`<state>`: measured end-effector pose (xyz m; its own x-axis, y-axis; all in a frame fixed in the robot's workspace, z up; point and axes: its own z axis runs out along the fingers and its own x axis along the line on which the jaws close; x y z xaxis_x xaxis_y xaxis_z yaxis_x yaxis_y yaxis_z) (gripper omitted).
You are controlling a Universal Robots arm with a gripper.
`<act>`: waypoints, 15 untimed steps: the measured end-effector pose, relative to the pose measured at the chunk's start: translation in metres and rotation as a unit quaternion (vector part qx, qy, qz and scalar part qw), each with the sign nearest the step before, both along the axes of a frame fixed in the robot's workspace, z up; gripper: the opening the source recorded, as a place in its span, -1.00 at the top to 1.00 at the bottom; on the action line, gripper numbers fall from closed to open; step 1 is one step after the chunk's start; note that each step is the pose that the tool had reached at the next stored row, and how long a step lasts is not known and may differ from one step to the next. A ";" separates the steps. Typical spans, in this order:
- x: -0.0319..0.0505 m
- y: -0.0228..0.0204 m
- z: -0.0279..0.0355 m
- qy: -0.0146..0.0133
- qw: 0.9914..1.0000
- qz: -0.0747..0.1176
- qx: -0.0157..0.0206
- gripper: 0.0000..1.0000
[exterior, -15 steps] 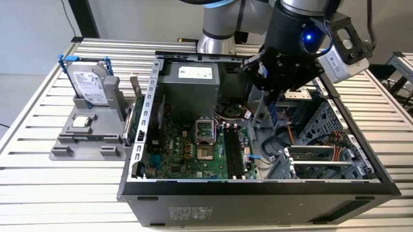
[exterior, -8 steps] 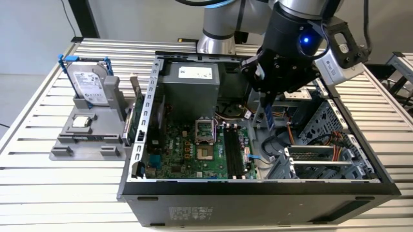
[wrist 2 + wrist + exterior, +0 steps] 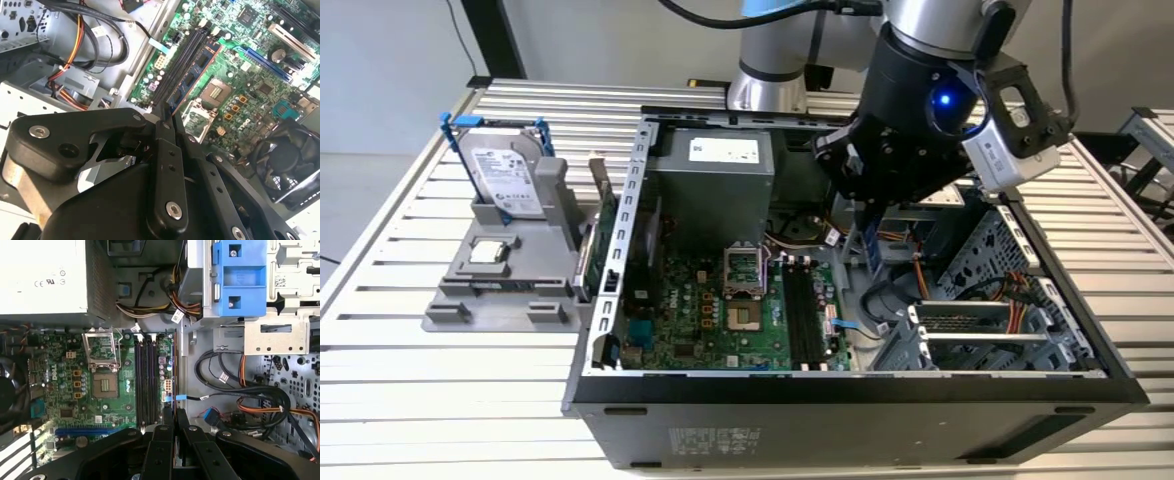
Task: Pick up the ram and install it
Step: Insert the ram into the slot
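Observation:
My gripper (image 3: 869, 208) hangs inside the open computer case (image 3: 607, 300), above the motherboard. It is shut on the ram (image 3: 194, 75), a narrow blue board with dark chips that sticks out from between the black fingers (image 3: 165, 150). In the exterior view the ram (image 3: 865, 245) hangs on edge below the gripper. It is a little toward that view's right of the long black memory slots (image 3: 803, 315) and above them. In the first wrist view the gripper (image 3: 173, 412) is pressed together just past the end of the slots (image 3: 147, 380). The slots (image 3: 182, 60) look empty.
The open processor socket (image 3: 102, 385) lies beside the slots, and a grey power supply (image 3: 714, 190) sits behind it. Cables (image 3: 240, 390) and a drive cage (image 3: 987, 330) fill the case's right. Outside, a grey stand (image 3: 494, 280) holds a hard drive (image 3: 500, 175).

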<state>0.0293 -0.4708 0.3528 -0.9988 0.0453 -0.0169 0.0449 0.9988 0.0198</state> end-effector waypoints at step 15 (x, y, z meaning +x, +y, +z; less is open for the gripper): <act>-0.0025 0.0000 -0.0097 0.000 1.000 0.000 -0.001 1.00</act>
